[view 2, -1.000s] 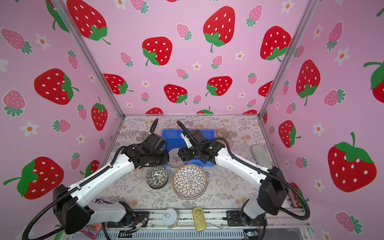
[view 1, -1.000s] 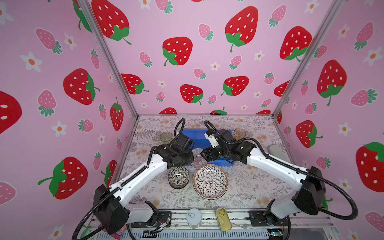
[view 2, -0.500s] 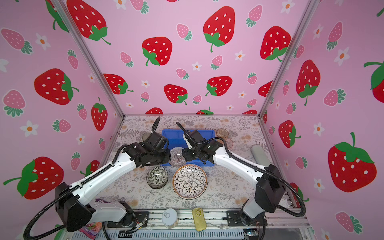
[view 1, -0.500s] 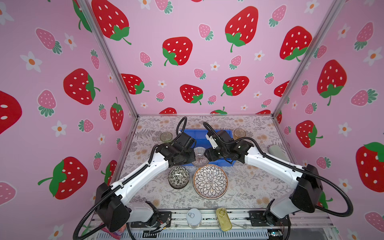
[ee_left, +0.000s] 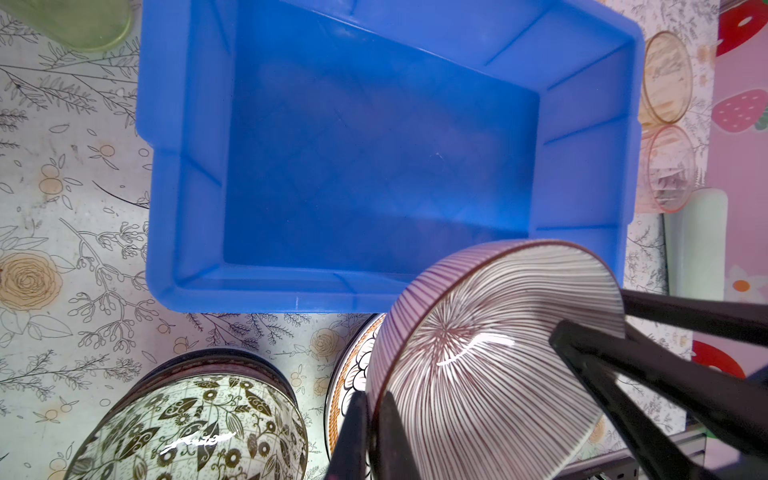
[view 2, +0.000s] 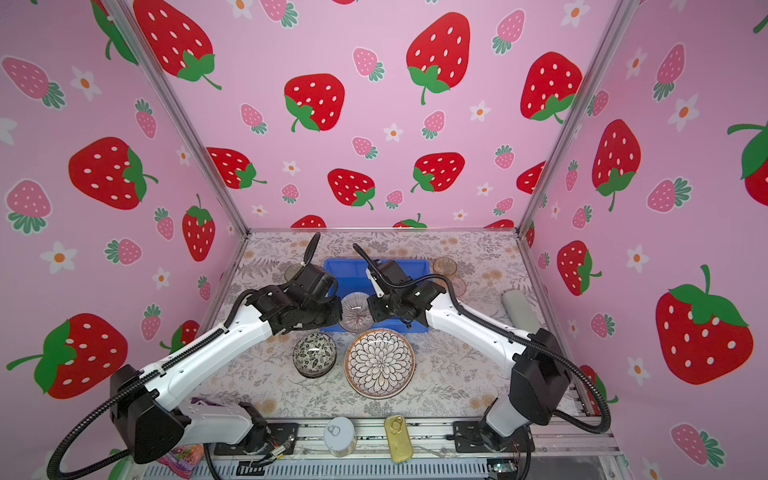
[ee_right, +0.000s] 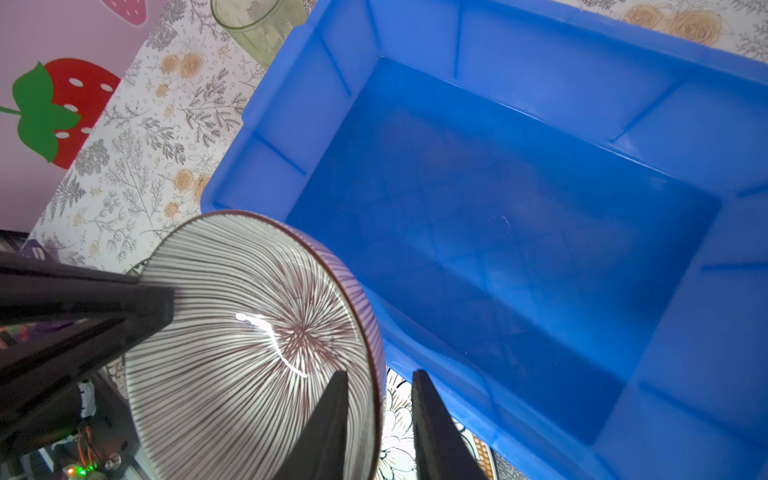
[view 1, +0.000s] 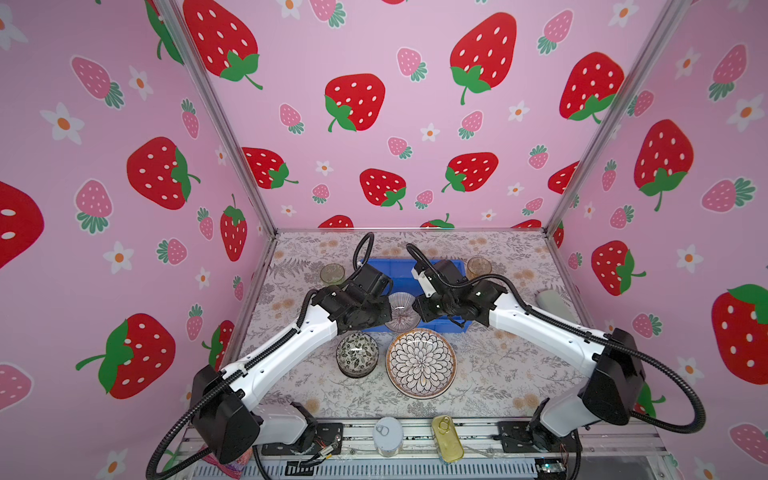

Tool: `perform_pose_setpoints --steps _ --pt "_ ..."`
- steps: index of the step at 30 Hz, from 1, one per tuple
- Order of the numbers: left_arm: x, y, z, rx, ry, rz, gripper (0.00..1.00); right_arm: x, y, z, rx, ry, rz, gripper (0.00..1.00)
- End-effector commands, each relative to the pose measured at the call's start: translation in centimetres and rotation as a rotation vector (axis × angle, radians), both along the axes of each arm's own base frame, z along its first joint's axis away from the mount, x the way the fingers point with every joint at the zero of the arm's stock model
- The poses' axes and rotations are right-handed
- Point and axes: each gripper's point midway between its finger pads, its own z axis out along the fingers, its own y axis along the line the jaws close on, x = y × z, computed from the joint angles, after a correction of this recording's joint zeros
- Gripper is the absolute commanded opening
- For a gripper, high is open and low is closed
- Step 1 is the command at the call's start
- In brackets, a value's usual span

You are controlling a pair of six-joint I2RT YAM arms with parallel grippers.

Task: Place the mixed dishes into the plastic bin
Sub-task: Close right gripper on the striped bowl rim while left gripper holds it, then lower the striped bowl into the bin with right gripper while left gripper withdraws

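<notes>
Left gripper [ee_left: 372,401] pinching purple-striped bowl [ee_left: 490,353], right gripper [ee_right: 380,380] narrowly astride rim, bin [view 1: 395,274] partly hidden

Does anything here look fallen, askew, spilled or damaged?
One thing: a pale cylinder seems to lie on its side by the right wall, while the green tumbler and amber tumbler stand upright. The purple-striped bowl is held in the air, not fallen. Nothing spilled or broken.
</notes>
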Motion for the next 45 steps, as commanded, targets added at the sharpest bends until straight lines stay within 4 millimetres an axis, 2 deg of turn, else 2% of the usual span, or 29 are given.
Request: perform_pose_setpoints --steps 1,10,14,16,23,26,29,35,45 --pt "0.9 -1.2 1.6 -0.051 -0.053 -0.01 0.0 0.1 -0.1 -0.6 -0.008 0.012 -0.004 0.25" --pt "0.8 -1.5 1.1 -0.071 -0.049 -0.016 0.0 0.2 -0.5 -0.6 0.003 0.016 -0.017 0.0" --pt "0.5 -1.5 1.0 -0.079 -0.048 -0.015 0.0 0.6 -0.9 -0.2 0.012 0.012 -0.026 0.0" --pt "0.5 -1.3 1.1 -0.085 -0.058 -0.01 0.05 0.9 -1.3 -0.2 0.012 0.014 -0.034 0.0" --pt "0.7 -1.2 1.8 -0.084 -0.083 -0.014 0.53 2.1 -3.3 0.3 0.011 0.014 -0.075 0.0" --pt "0.6 -0.9 2.4 -0.083 -0.099 -0.013 0.7 2.8 -4.2 0.8 0.017 0.007 -0.094 0.0" --pt "0.3 -0.2 2.7 -0.074 -0.113 0.003 0.82 3.6 -5.1 1.1 0.017 0.003 -0.105 0.0" --pt "-0.1 1.7 3.2 -0.04 -0.132 0.044 0.91 5.3 -6.7 1.0 -0.019 0.002 -0.115 0.0" --pt "-0.5 4.7 3.3 -0.042 -0.144 0.106 0.91 8.6 -8.8 -0.5 -0.107 0.029 -0.135 0.0"
